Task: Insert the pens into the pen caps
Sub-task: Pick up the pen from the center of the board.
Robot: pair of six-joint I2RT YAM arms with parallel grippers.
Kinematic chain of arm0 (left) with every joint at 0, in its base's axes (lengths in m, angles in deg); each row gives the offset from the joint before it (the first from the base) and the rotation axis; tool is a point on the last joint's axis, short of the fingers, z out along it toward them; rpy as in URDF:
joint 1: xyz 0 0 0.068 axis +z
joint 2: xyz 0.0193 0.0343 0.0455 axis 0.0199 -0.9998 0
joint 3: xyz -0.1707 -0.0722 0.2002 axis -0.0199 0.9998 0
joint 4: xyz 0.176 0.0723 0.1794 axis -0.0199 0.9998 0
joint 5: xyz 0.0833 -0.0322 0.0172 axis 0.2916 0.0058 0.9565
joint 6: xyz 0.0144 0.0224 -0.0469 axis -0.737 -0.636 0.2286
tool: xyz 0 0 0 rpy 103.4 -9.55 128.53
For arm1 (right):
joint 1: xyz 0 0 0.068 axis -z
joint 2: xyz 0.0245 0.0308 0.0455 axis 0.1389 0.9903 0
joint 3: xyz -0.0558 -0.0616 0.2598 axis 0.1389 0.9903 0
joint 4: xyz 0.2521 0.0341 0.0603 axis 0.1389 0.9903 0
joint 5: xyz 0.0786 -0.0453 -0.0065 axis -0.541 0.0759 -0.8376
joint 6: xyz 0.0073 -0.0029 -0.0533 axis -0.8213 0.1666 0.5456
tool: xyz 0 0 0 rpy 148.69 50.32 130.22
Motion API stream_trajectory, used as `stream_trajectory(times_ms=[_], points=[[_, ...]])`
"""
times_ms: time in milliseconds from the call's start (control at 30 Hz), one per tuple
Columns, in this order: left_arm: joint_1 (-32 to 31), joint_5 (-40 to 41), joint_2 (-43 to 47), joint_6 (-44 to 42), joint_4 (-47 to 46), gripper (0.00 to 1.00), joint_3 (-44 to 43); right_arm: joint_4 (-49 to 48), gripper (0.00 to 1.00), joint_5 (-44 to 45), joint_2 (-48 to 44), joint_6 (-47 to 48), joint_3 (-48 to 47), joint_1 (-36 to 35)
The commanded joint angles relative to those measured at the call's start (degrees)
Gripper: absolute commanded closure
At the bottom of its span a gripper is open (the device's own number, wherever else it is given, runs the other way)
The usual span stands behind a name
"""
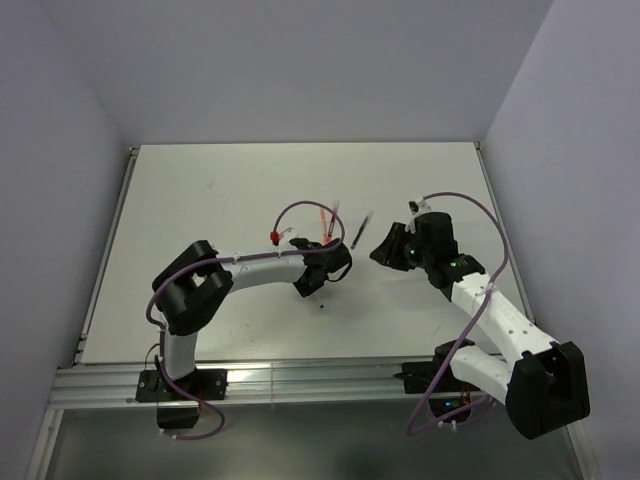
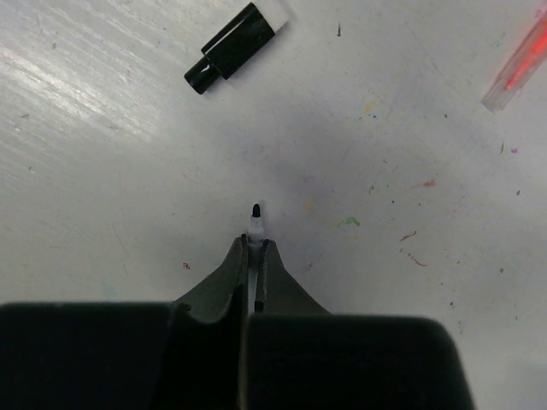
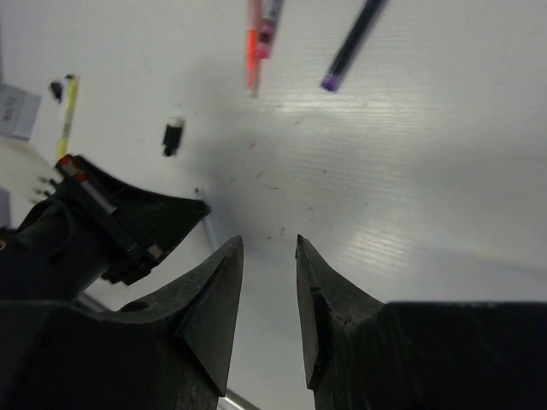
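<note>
Two arms reach out over a white table (image 1: 220,200) whose surface is flecked with tiny spots of coloured ink. The left gripper (image 2: 255,248) is clamped tight on a white-and-black pen (image 2: 255,224). In the left wrist view its fingers meet around the barrel, and only a short whitish end with a black tip pokes out past them, pointing forward along the tabletop; whether the tip touches the surface cannot be told. A black pen cap (image 2: 231,47) lies on its side ahead of that tip and off to the left, apart from it, with a clear section at its far end. The right gripper (image 3: 269,243) hangs above the table with its jaws a narrow gap apart and nothing between them. Its camera looks across at the left gripper and at the same cap lying near it. Farther out on the table, in the stretch beyond the two grippers, lie an orange pen (image 3: 254,51) and a dark purple pen (image 3: 350,47), near each other but not touching, the purple one slanted. A yellow pen (image 3: 67,111) lies well apart from them at the left edge of the right wrist view. Any print on the pens or the cap is too small and blurred to read.
</note>
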Motion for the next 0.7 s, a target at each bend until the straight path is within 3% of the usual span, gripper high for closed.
stream_trajectory(times_ms=[0,67,233,667], points=[[0.4,0.1,5.2,-4.9,-8.2,1.0,3.0,-7.0,0.61,-12.9,-0.4,0.5,0.8,0.2],[0.4,0.1,9.9,-8.8,-12.1,1.0,5.1,-10.9,0.59,-18.3,-0.1,-0.2,1.4,-0.2],[0.4,-1.1,20.9,-16.5,-26.6,1.0,11.1,-17.2,0.53,-22.3,0.7,-1.6,2.0,-2.8],[0.3,-2.3,27.0,-23.2,-33.8,1.0,10.4,-21.7,0.51,-20.8,7.1,-4.2,-2.9,-10.9]])
